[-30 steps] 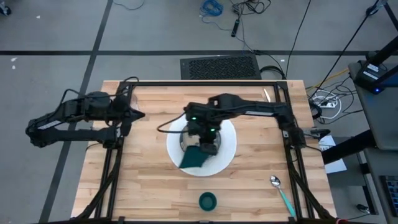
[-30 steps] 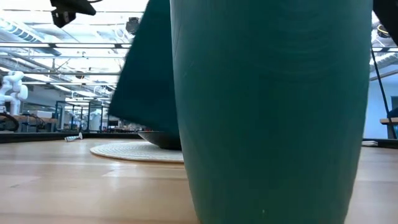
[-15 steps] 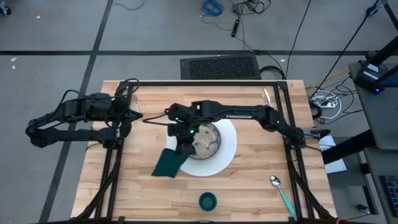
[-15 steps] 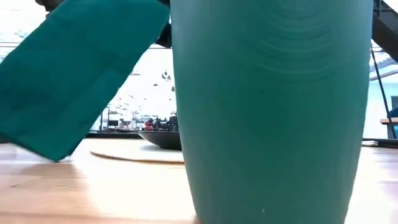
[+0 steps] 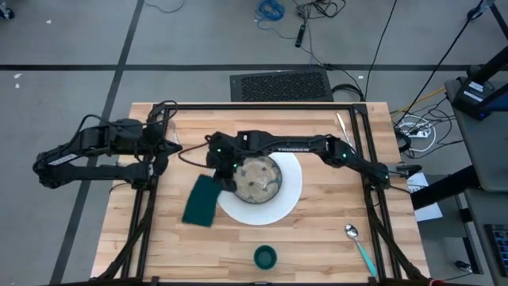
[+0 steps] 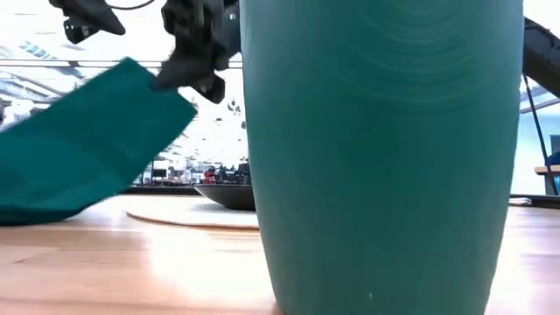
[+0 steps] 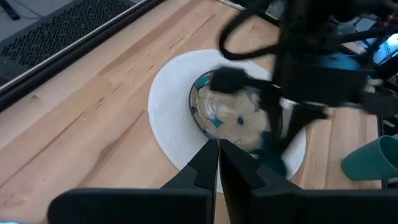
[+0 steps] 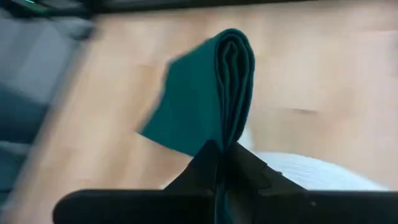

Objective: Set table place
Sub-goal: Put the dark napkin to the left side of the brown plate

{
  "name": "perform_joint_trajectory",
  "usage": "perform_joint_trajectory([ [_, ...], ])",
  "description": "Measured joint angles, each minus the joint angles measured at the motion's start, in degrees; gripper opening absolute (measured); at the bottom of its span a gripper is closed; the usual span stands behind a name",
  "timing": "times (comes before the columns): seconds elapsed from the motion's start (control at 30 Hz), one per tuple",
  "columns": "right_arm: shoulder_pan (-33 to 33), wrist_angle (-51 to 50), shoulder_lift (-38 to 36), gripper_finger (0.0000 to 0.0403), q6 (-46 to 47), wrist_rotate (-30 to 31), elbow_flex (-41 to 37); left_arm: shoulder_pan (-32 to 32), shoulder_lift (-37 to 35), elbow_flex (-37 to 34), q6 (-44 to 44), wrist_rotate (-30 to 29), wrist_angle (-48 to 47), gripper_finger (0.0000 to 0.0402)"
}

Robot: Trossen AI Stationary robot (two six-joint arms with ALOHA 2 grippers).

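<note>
A folded dark green napkin slants down just left of the white plate, which carries the speckled bowl. My right gripper is shut on the napkin's upper end, above the plate's left rim. The napkin's lower end is at the table top. The green cup stands near the front edge and fills the low view. A teal-handled spoon lies at the front right. My left gripper is shut on nothing, raised over the table's left edge. My right gripper pinches the napkin's upper end between its two fingers, across several folded layers. The fingers slant down from the table's right. The napkin hangs from them at a slant toward the table's left, its lower end at or on the wood.
A black frame runs along the table's edges, with uprights at both sides. A slim pale utensil lies near the far right corner. Bare wood lies left of the plate and between the plate and the cup.
My right gripper has swung from over the bowl toward the table's left edge and sunk, tipping further down and staying shut on the napkin. The napkin has gone with it off the plate, and its lower end has come down to the wood left of the plate.
</note>
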Motion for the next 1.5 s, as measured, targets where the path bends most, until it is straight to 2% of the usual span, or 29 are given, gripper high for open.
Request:
perform_joint_trajectory([
  [0.07,-0.65,0.63,0.47,0.0000,-3.25,6.20,0.09,0.02,-0.02,0.00,-0.02,0.02,-0.45,0.0000],
  [0.13,-1.12,0.29,0.66,0.0000,-6.03,9.87,0.07,0.00,0.00,0.00,-0.24,0.04,-0.60,0.0000],
  [0.27,-1.89,0.76,1.15,0.0000,-11.01,10.72,0.05,0.00,0.00,0.00,-1.51,0.09,-0.59,0.0000],
  [0.43,-2.02,0.82,1.35,0.0010,-12.36,13.71,0.05,0.00,0.00,0.00,-2.68,0.09,-0.63,0.0000],
  [0.7,-2.00,0.60,1.34,0.0106,-12.25,20.37,0.05,0.01,0.00,0.00,-3.04,0.06,-0.61,0.0000],
  [0.77,-1.89,1.09,1.34,0.0131,-11.01,24.72,0.05,0.01,-0.02,0.00,-3.02,0.06,-0.59,0.0000],
  [0.87,-1.41,0.99,0.91,0.0162,-8.66,34.32,0.05,0.00,0.00,0.00,-3.02,0.04,-0.59,0.0000],
  [0.93,-1.07,-1.01,-0.05,0.0175,-7.09,38.17,0.05,0.00,0.00,0.00,-3.02,0.02,-0.61,0.0000],
  [1.03,-0.63,-6.35,-2.86,0.0183,-2.33,38.00,0.03,0.02,0.00,0.00,-3.00,0.00,-0.60,0.0000],
  [1.13,-0.01,-14.86,-7.26,0.0176,4.65,34.08,0.03,0.00,0.00,0.00,-2.99,-0.01,-0.57,0.0000],
  [1.27,1.92,-24.53,-14.20,0.0140,13.38,30.55,0.03,0.02,0.22,0.00,-2.52,-0.07,-0.39,0.0000],
  [1.33,3.04,-28.52,-17.55,0.0110,16.45,28.74,0.03,0.00,0.71,0.00,-1.18,-0.09,0.33,0.0000],
  [1.43,4.57,-34.39,-21.91,0.0043,19.88,25.24,0.03,0.00,1.83,0.00,1.00,-0.09,0.97,0.0000],
  [1.5,5.94,-38.07,-24.40,0.0012,21.64,24.86,0.03,0.00,2.74,0.00,1.85,-0.09,1.83,0.0000],
])
